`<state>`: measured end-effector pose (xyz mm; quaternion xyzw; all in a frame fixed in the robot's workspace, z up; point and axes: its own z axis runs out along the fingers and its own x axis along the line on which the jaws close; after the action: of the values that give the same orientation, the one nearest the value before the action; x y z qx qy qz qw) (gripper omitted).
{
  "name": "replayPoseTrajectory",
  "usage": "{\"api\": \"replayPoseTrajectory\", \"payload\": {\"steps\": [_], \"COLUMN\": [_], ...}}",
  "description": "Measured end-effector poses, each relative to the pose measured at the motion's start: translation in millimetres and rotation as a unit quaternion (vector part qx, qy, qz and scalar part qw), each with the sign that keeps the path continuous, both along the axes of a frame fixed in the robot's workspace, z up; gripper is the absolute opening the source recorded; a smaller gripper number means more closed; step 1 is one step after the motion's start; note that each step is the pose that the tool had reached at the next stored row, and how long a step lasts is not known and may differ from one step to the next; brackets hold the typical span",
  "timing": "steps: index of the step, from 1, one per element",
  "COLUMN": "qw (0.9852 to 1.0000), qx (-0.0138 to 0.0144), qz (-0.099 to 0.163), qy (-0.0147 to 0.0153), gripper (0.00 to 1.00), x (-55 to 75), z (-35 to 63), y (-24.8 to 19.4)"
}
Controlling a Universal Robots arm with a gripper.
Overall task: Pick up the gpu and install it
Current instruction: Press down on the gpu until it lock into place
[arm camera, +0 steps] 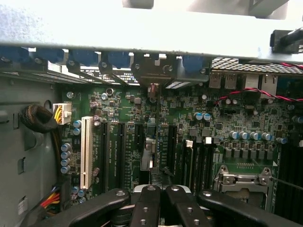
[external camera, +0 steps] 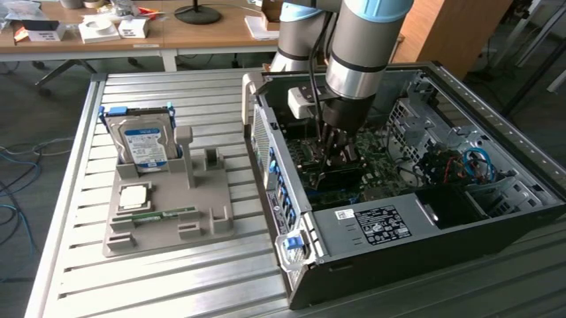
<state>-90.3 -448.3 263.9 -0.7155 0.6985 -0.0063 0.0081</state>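
A ribbed, silver metal bench carries a grey moulded plastic holder tray. Standing upright in the tray's far slot is a silver hard drive with a blue label. Nearer, a square silver processor chip lies flat, and just beside it a slim green memory stick rests in its groove. At the exterior view's right, a black open-sided computer case lies on the bench, its green motherboard exposed, with a long white expansion slot and a metal-framed processor socket. Beyond, a wooden desk holds small white boxes.
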Motion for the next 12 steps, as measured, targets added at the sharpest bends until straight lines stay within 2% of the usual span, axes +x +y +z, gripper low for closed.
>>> {"api": "replayPoseTrajectory", "payload": {"steps": [12], "qw": [1.0], "qx": [0.0], "qz": [0.0], "qy": [0.0], "gripper": [0.11], "x": [0.0], "z": [17.6], "y": [0.0]}}
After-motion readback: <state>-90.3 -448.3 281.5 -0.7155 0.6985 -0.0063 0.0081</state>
